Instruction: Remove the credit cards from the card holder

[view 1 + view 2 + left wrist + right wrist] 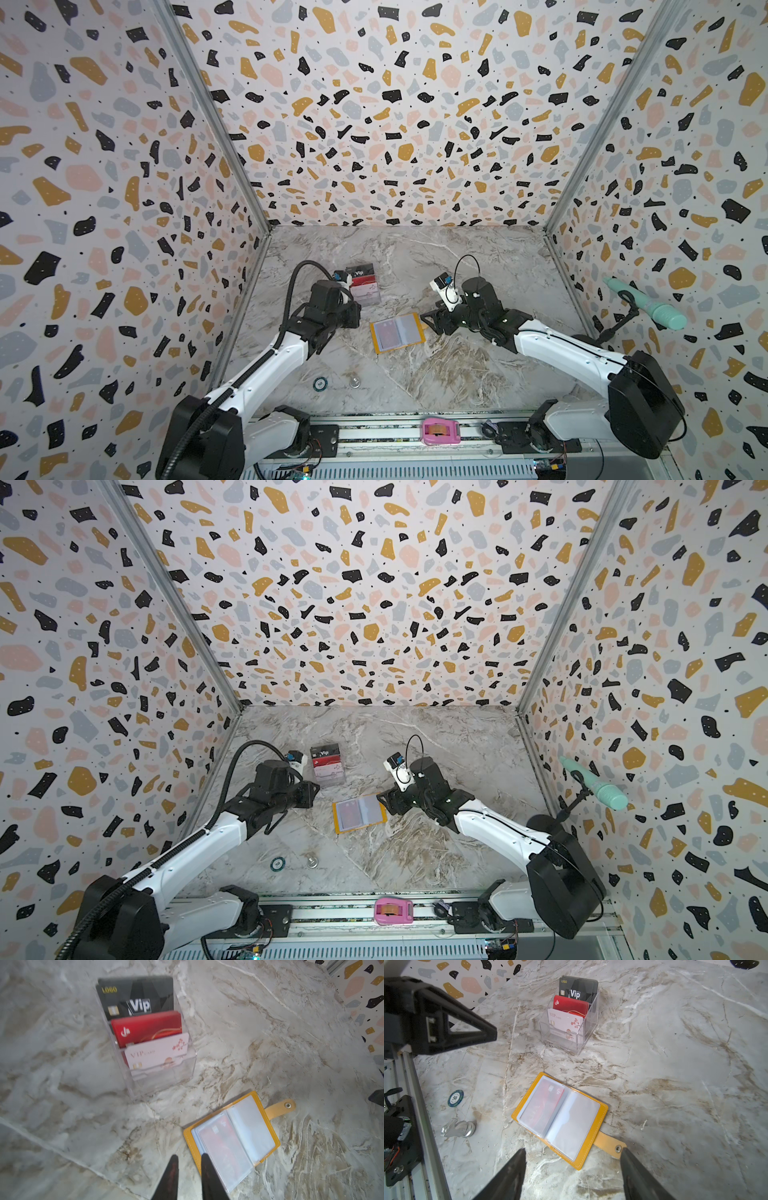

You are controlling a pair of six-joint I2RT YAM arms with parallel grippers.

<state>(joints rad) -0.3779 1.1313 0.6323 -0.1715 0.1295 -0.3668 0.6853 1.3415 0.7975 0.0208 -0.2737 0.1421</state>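
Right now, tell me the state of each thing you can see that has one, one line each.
Card holder, lying open, pages up.
Snap tab, unfastened, lying flat.
Sleeved red card, still inside a sleeve.
Acrylic stand, upright, holding black card, red card, white card.
Left gripper, jaws narrowly apart, empty.
Right gripper, wide open, empty.
Poker chip, lying flat.
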